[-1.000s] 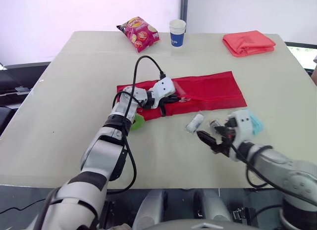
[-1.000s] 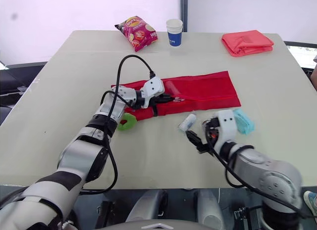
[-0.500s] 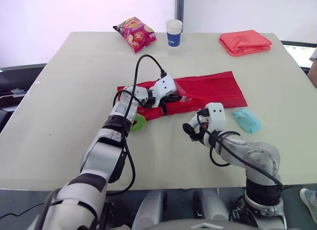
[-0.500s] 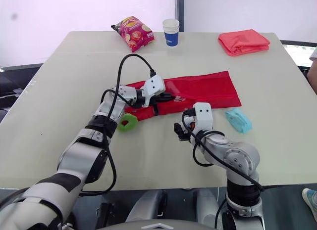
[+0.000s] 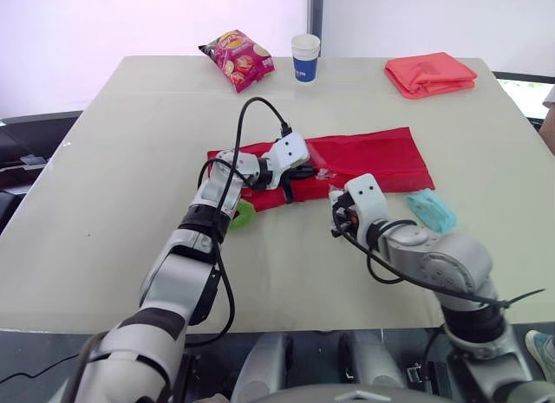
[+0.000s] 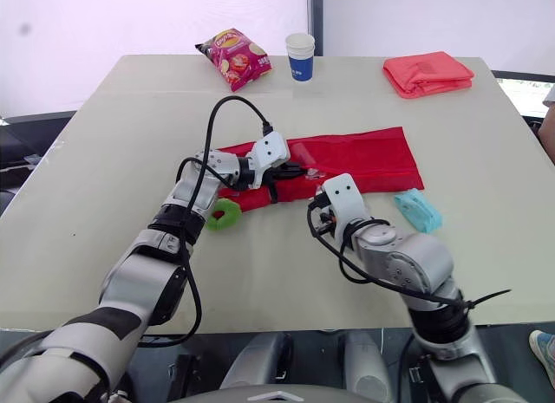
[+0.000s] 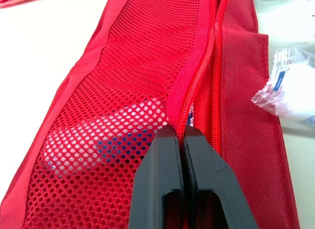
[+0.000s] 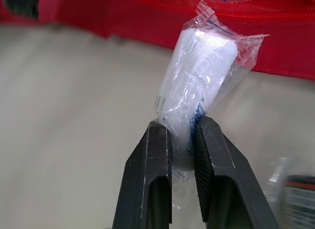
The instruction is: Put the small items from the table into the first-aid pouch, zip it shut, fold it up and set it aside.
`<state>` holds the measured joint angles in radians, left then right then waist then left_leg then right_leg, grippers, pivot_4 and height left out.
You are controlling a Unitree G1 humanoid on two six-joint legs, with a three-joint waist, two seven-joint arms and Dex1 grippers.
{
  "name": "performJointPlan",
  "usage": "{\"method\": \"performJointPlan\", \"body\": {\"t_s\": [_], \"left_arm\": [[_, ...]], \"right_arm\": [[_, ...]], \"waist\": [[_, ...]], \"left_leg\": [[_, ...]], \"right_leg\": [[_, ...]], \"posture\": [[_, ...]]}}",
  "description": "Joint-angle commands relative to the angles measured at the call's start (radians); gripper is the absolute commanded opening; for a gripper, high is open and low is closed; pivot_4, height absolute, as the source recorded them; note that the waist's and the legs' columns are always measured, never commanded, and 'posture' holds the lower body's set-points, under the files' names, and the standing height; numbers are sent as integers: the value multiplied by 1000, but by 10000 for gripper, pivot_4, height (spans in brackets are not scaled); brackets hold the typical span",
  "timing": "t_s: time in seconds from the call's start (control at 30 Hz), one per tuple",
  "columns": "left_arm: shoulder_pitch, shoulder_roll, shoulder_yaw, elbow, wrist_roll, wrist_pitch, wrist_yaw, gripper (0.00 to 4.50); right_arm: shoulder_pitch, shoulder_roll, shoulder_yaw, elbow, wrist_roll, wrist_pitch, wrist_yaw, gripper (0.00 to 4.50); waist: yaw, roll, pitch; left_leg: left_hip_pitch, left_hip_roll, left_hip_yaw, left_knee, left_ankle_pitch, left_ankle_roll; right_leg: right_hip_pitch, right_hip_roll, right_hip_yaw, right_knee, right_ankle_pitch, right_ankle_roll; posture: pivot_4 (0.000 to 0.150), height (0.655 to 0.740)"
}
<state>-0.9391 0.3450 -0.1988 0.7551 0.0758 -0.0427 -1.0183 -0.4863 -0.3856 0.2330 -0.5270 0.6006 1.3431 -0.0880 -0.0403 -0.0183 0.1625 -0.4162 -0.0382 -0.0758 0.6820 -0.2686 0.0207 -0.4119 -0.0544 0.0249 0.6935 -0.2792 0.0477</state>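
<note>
- The right gripper [image 8: 182,124] is closed on a gauze roll [image 8: 202,76] in clear wrapping. Its two black fingers pinch the roll's lower end, with a narrow gap between them filled by the wrapper.
- It holds the roll just beside the near edge of the first-aid pouch [image 5: 373,152].
- The left gripper [image 7: 181,135] is closed tight, pinching the pouch at its zipper [image 7: 197,76], beside the mesh pocket [image 7: 123,91].
- A white item [image 7: 98,140] with blue marks lies inside the mesh.
- The red pouch lies flat and unfolded in the middle of the table [image 5: 113,160].
- A green ring [image 6: 224,215] sits by the left forearm, and a teal packet [image 5: 431,211] lies to the right of the right arm.
- Along the far edge of the pale beige table are a chips bag [image 5: 241,58], a paper cup [image 5: 305,56] and a folded coral cloth [image 5: 431,74].
- Behind the table is a bright white wall with a dark post [image 5: 315,9].
</note>
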Motion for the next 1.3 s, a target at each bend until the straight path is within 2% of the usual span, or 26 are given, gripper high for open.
{"method": "performJointPlan", "body": {"t_s": [0.03, 0.17, 0.47, 0.83, 1.2, 1.27, 1.3], "left_arm": [[-3, 3, 10, -48, -15, 7, 5, 0], [-3, 6, 13, -49, -18, 14, 5, 0], [39, 32, 17, -148, -48, 42, -28, 0], [120, 58, 2, -275, -58, 83, -45, 0], [160, 59, -19, -311, -55, 74, -64, 0], [162, 59, -18, -310, -55, 75, -63, 0], [163, 60, -18, -309, -55, 76, -62, 0]], "right_arm": [[-58, -66, -36, -39, 26, 5, 135, 842], [-99, 57, -189, 38, 125, 59, 205, 841], [-180, 134, -222, 349, 69, 8, 281, 841], [-271, 140, -235, 527, -11, -73, 338, 841], [-359, 172, -133, 717, -127, -204, 444, 840], [-356, 147, -101, 709, -147, -225, 484, 10925], [-349, 138, -96, 698, -148, -225, 498, 12456]], "waist": [[-2, 0, 0], [-10, 0, 0], [-3, 0, 0], [-4, 0, 0], [-6, 1, 0], [-6, 1, 0], [-5, 1, 0]], "left_leg": [[0, 0, 0, 0, 0, 0], [0, 2, 0, -1, 0, 0], [0, 0, 0, 0, 0, 0], [0, 1, 0, -1, 0, 0], [0, 1, 1, -1, 0, -1], [0, 1, 1, -1, 0, -1], [0, 1, 1, -1, 0, -1]], "right_leg": [[0, 0, 0, 0, 0, 0], [0, 2, 0, 1, 0, 0], [-1, 0, 1, 1, 0, 0], [-2, 0, 1, 1, 0, 0], [-3, 0, 2, 2, 0, 0], [-3, 0, 2, 2, 0, 0], [-3, 0, 2, 2, 0, 0]], "posture": [[1500, 7400], [1500, 7400], [1500, 7400], [1500, 7400], [1500, 7400], [1500, 7400], [1500, 7400]]}}
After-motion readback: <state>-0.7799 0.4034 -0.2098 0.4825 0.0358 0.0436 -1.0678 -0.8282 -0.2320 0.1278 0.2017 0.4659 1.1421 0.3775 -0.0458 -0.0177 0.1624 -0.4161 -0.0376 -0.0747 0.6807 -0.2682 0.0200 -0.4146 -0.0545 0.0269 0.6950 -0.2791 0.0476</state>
